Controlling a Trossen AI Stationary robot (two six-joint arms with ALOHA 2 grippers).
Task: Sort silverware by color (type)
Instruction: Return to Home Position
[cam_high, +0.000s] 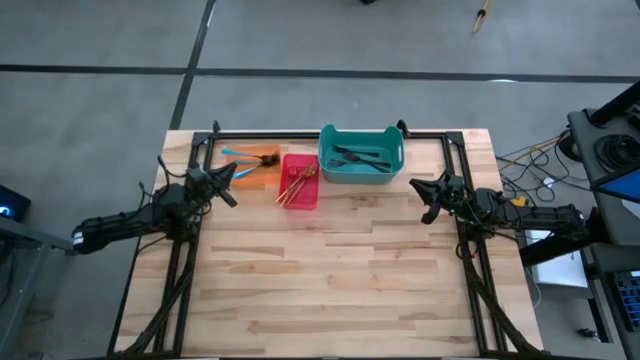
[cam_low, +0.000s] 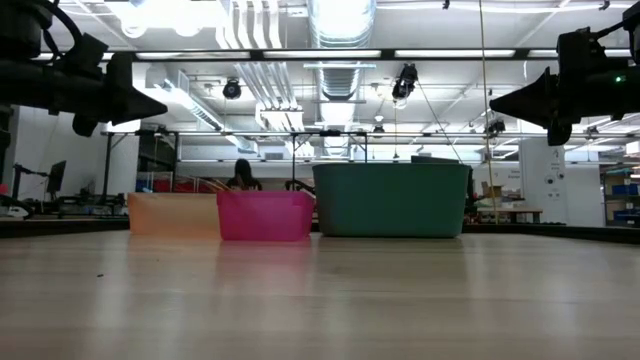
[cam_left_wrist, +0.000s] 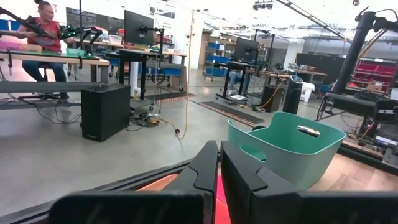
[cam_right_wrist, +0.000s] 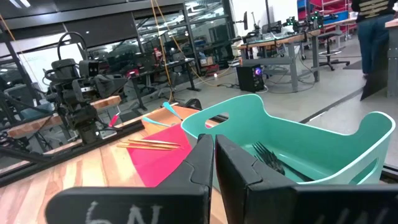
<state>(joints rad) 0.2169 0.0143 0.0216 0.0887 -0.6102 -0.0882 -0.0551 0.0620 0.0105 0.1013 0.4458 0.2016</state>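
Three bins stood in a row along the far edge of the wooden table (cam_high: 330, 270), each touching the next: an orange bin (cam_low: 172, 213) on my left side, a red bin (cam_low: 265, 217) in the middle and a teal bin (cam_low: 392, 200), the tallest of the three, on my right. The forks lay sorted among them. The blue-handled forks (cam_high: 238, 153) were in the orange bin, where at least two blue handles showed. The gold forks (cam_high: 297, 185) lay bunched together in the red bin, too close to count. The dark forks (cam_high: 362, 157) lay crossed over one another on the floor of the teal bin, several of them, the exact number unclear. No fork lay on the bare boards. My two arms hung above the table, one at each side, both clear of the bins. My left claw (cam_left_wrist: 219, 146) was raised near the orange bin and pointed toward the row, its two fingers drawn together with only a thin slit between them and nothing held. My right claw (cam_right_wrist: 213, 138) hovered beside the teal bin on the opposite side, aimed at that bin's near wall, its fingers likewise pressed nearly together and empty. Beyond the table, one person (cam_left_wrist: 46, 31) sat at a workbench in the room.
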